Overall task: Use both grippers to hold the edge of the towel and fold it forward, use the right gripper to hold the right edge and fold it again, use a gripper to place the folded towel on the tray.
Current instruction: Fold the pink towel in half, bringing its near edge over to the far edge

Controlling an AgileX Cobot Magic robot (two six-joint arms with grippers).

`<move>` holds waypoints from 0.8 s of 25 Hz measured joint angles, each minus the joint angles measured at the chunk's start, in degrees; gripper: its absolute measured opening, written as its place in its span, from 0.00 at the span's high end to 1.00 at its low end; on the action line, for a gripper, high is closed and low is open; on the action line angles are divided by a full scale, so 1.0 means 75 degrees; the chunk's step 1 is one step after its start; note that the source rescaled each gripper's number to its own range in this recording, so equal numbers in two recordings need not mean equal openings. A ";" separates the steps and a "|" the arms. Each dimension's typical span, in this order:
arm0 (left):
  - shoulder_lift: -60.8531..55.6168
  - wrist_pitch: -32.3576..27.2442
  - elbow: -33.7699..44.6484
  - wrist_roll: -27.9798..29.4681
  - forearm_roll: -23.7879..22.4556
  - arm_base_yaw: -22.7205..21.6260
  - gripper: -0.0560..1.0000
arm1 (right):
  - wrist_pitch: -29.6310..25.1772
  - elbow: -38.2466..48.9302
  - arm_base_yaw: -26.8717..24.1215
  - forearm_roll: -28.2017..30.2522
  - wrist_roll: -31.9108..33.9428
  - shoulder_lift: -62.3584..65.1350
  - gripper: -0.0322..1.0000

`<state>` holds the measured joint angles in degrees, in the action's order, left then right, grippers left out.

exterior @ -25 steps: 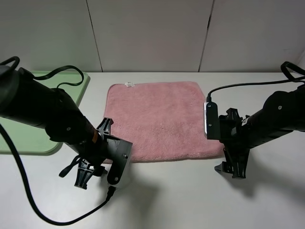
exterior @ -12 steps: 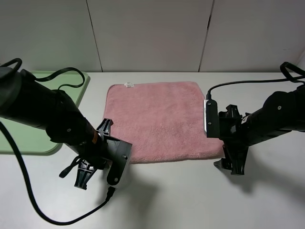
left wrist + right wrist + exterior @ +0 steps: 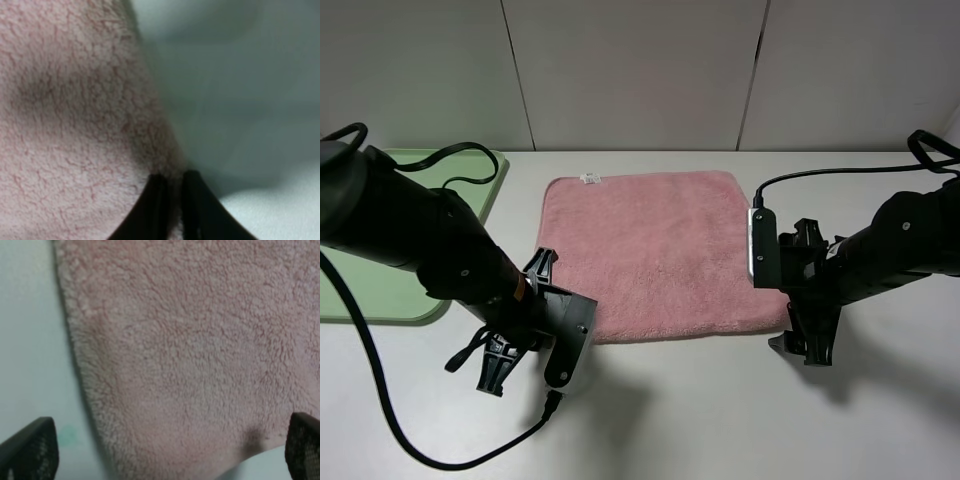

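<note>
The towel point(image 3: 660, 255) is a fluffy pink square that lies flat on the white table point(image 3: 720, 420), beside the green tray point(image 3: 380, 300). The left gripper point(image 3: 170, 182) is pinched together on the towel's near left corner. The right gripper point(image 3: 167, 440) stands wide apart, straddling the near right corner.

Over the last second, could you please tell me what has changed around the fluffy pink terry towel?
The left gripper has closed its black fingers on the fluffy pink terry towel at its near left corner. The right gripper has edged slightly in toward the near right corner, with its jaws open and gripping nothing yet. The towel lies flat as before, and the light green plastic tray has not moved.
</note>
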<state>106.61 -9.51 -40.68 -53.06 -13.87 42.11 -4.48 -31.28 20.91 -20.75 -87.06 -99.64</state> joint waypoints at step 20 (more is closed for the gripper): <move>0.0018 0.0028 0.0000 -0.0001 -0.0002 0.0000 0.94 | -0.0009 0.0000 0.0021 0.0000 -0.0362 -0.0055 0.15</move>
<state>106.75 -9.30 -40.68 -53.06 -13.89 42.11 -4.55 -31.28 21.07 -20.75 -89.78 -100.06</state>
